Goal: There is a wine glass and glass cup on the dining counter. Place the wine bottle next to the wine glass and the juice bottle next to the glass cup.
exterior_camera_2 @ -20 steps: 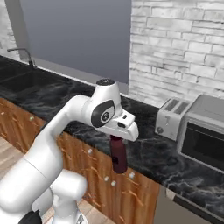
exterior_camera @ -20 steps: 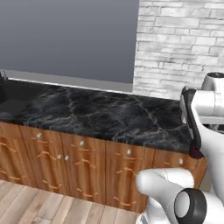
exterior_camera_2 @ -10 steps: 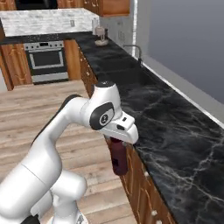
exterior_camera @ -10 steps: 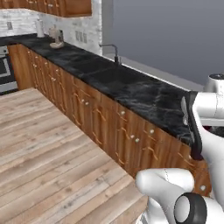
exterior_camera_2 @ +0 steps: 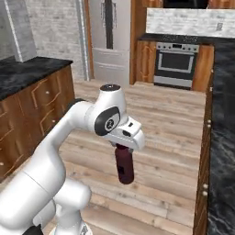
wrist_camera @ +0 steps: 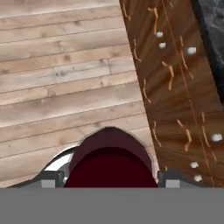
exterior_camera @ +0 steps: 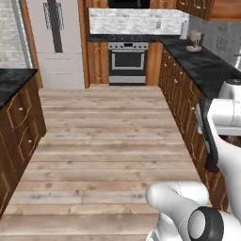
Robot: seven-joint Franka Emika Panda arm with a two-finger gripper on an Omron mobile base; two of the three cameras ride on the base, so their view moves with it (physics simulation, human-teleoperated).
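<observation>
Short stubby dark maroon juice bottle (exterior_camera_2: 124, 164) hanging upright, neck up, under the white two-finger gripper (exterior_camera_2: 123, 148), pinched at the top, well clear of the wood plank floor (exterior_camera_2: 160, 124). In the hand view, seen from above as a rounded maroon shoulder (wrist_camera: 110, 159) sitting between the grey finger tips (wrist_camera: 51, 179), tips closed against both sides. Held out in front of the arm, over open floor, just beside the wood-fronted cabinet run with black marble top (exterior_camera_2: 220, 151) on the right. Cabinet doors with small pale knobs (wrist_camera: 175, 100) visible past the bottle in the hand view, black top edge at upper right.

In the left base view: white arm link with dark cable (exterior_camera: 221, 136) at right, same cabinet run (exterior_camera: 188, 103) receding toward a stainless oven range (exterior_camera: 128, 61) on the far wall, pale brick backsplash (exterior_camera: 136, 21) above it. Tall pale fridge (exterior_camera: 55, 42) left of the range. Small stand-mixer-like item (exterior_camera: 193, 41) on the far counter, too small to tell for sure. Second black-topped wood cabinet block (exterior_camera: 14, 117) at the left edge, also seen at left in the right base view (exterior_camera_2: 32, 92). Grey brick wall (exterior_camera_2: 55, 27) behind that block.
</observation>
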